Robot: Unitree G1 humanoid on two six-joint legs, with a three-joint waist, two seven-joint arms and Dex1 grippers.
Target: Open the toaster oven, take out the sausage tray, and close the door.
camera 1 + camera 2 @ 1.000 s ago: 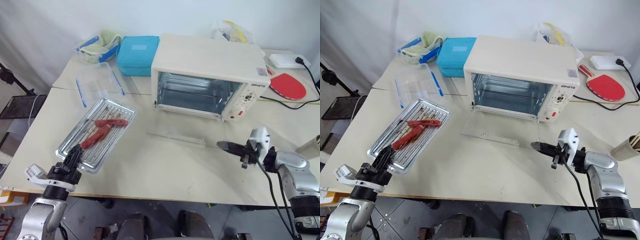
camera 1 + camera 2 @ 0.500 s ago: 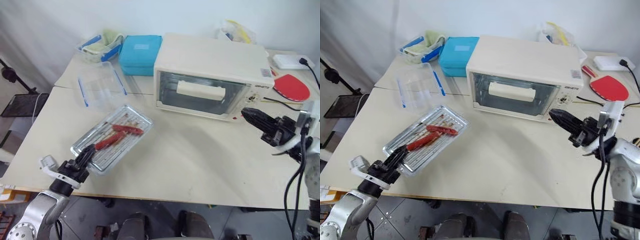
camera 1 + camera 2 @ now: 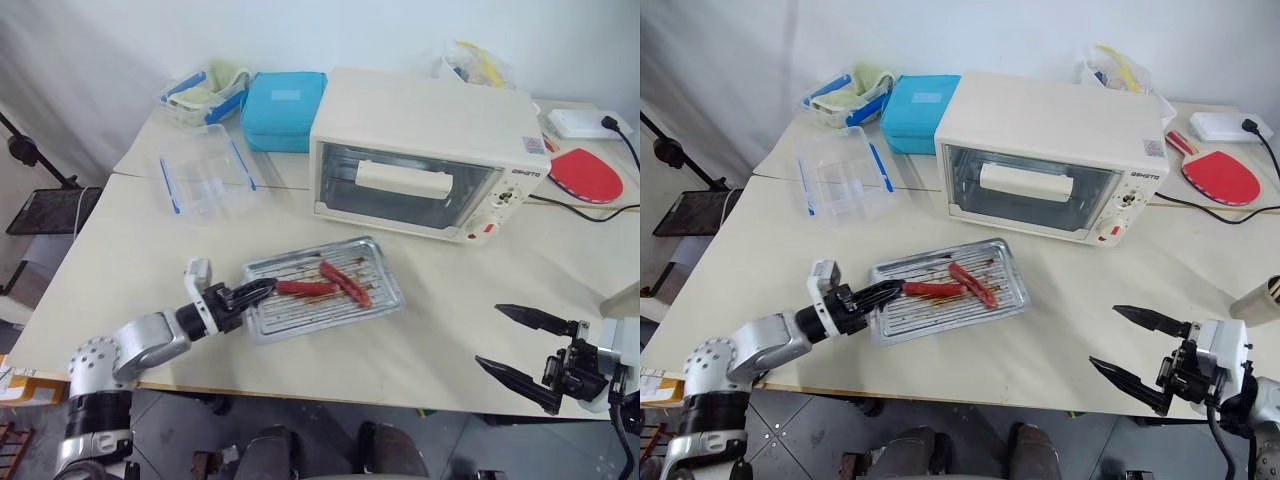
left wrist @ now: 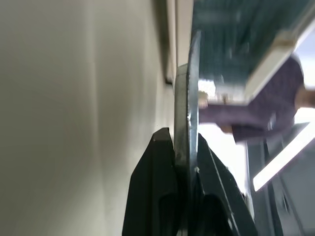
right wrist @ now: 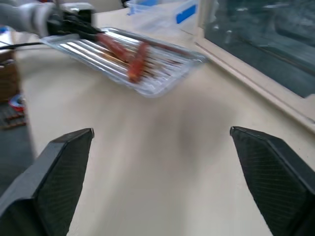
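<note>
Now you have the big cream-white boxy toaster oven [image 3: 425, 150] standing at the back of the pale bench [image 3: 430, 320], its glass-fronted door [image 3: 405, 192] with the long cream bar handle shut. Your shallow shiny silver sausage tray [image 3: 325, 287], carrying red sausages, lies out on the bench in front of the oven. Your left claw [image 3: 258, 291] pinches the tray's rim, while your right claw [image 3: 520, 343] hangs spread wide and empty near the bench's front edge.
</note>
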